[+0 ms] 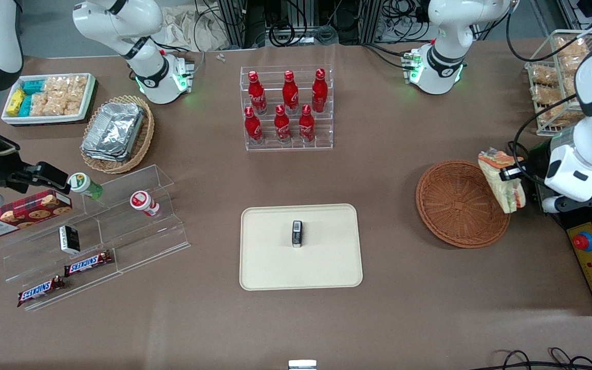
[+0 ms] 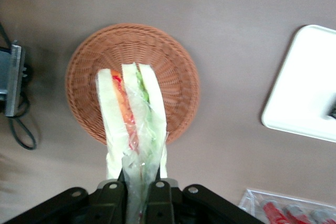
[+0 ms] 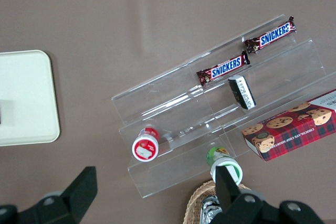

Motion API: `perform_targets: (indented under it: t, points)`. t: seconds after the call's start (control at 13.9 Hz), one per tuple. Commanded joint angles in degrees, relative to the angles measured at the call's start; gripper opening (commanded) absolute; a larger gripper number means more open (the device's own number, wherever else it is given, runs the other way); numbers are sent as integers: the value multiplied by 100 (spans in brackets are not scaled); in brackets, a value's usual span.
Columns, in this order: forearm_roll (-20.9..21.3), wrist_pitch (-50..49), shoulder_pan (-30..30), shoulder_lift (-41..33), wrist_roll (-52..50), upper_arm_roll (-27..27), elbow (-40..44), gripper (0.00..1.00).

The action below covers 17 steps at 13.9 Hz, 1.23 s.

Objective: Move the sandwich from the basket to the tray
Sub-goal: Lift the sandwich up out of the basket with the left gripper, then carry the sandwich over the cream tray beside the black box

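Landmark: basket, round reddish-brown wicker, on the brown bench toward the working arm's end. Interior bare in both front and left wrist views.

Sandwich: lifted clear of the basket, hanging over the basket's rim on the edge toward the working arm. Wedge stands roughly on end, pale bread with green and orange-red layers showing, clear wrap on. In the left wrist view the sandwich points out from the tool with the basket directly underneath it; no contact with the weave visible.

Tool: clenched on the sandwich, gripping it at the wrapped end. In the left wrist view the tool has its black fingers pressed against the crumpled wrap on both sides.

Tray: cream-beige, rounded corners, flat on the bench, well apart from the basket toward the parked arm's end and slightly nearer the front camera. A small dark object stands near the tray's middle; what it is cannot be told. The tray's corner shows pale in the left wrist view, apart from the basket.

Clear rack of red bottles: farther from the front camera than the basket, toward the parked arm's end, well apart.

Wire rack of packaged baked goods: farther from the front camera than the basket, at the working arm's end.
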Motion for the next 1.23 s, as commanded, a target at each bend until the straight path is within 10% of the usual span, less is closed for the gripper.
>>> perform_targets:
  t: [0.0,0.58,1.15]
  points:
    - [-22,-102,-28,216,-647,-643,220,0]
    - [198,1977,-1090,2007,-1467,-1147,176,0]
    - [1506,3036,-1777,3687,-1678,-1138,1035,0]
